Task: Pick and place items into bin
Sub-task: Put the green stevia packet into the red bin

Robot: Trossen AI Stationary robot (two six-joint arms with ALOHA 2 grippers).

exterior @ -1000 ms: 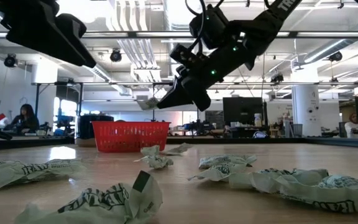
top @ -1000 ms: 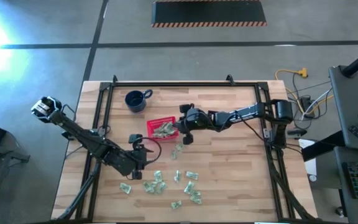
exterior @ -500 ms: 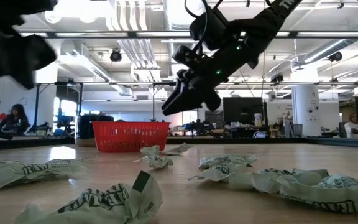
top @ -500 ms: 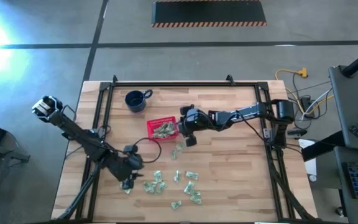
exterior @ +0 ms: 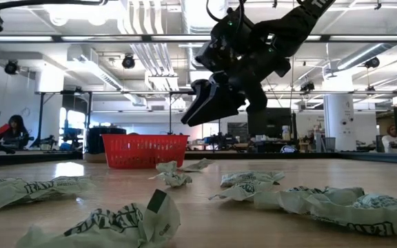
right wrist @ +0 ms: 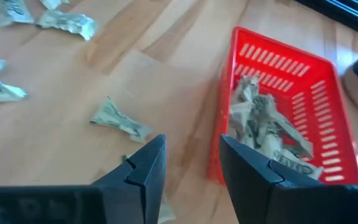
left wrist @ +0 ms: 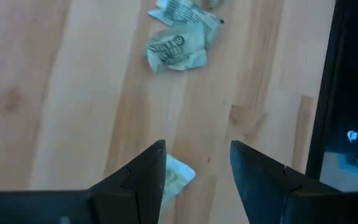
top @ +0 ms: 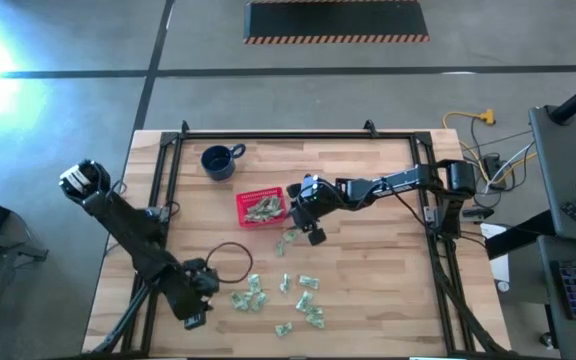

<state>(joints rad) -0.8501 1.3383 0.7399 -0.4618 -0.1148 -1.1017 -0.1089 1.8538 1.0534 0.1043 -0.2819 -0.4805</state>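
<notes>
The bin, a red latticed basket (top: 261, 207), stands at mid-table with several crinkly green-and-white items (right wrist: 267, 123) inside. More items (top: 278, 298) lie scattered on the wood toward the near edge. My right gripper (top: 309, 222) hangs open above the table just right of the bin (right wrist: 289, 93), with nothing between its fingers (exterior: 205, 103). My left gripper (top: 196, 308) is open low over the near-left part of the table. One item (left wrist: 176, 177) lies beside one of its fingers and another (left wrist: 179, 42) lies farther ahead.
A dark blue mug (top: 219, 162) stands at the far left of the table. A black cable loop (top: 233, 258) lies between the bin and my left arm. Black frame rails (top: 268, 137) run along the table's edges. Bare wood lies right of the bin.
My right gripper has opened and let go of the item it held beside the bin, then drifted a little toward the near edge. My left gripper has swung toward the near edge and down, over the leftmost scattered item.
</notes>
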